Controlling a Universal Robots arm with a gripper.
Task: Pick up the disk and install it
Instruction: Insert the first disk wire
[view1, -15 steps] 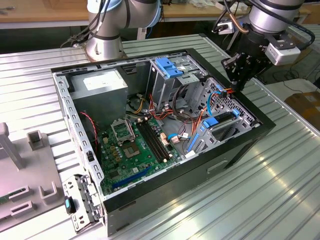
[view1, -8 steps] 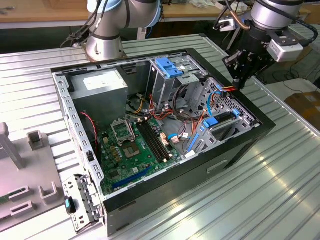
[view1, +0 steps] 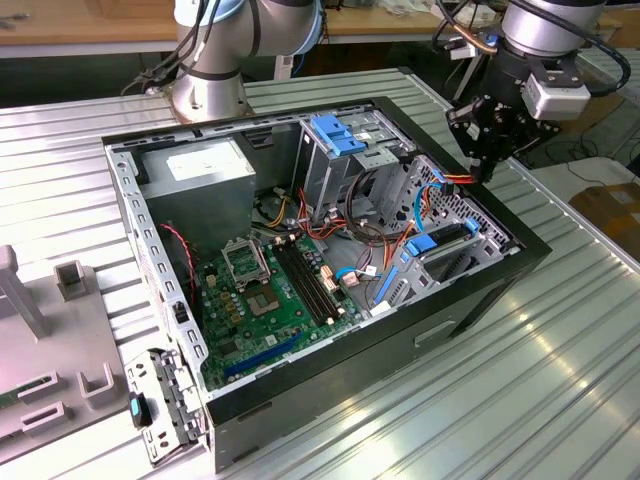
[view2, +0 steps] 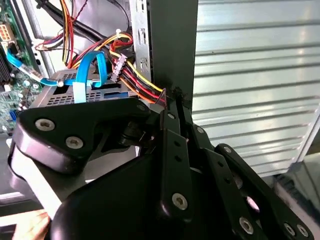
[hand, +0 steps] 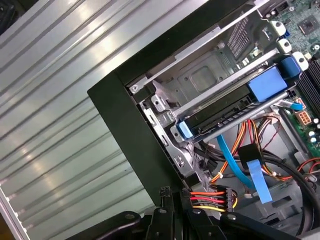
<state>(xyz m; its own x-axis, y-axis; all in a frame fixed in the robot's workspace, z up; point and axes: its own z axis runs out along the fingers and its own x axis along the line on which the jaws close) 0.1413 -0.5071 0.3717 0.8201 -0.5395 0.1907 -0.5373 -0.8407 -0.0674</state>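
Exterior view first, reading from its left: I see grey fixture blocks on the ribbed metal tabletop, then the open computer case lying on its side. Inside it, toward the exterior view's left, sits the power supply with the green motherboard below it. Further along stands the tall grey drive cage with its light-blue top. Next I find the disk, dark with its blue carrier, lying in the bay at the case's corner on the exterior view's right, among the blue data cables. In the first wrist view the disk sits seated between the bay's metal rails, its blue tab toward the motherboard.

At the far end my gripper hangs just above the case's rim, beside the disk's bay. In the second wrist view the gripper has its fingers drawn close together around a bundle of red, yellow and black power wires against the case wall. I am not holding the disk.
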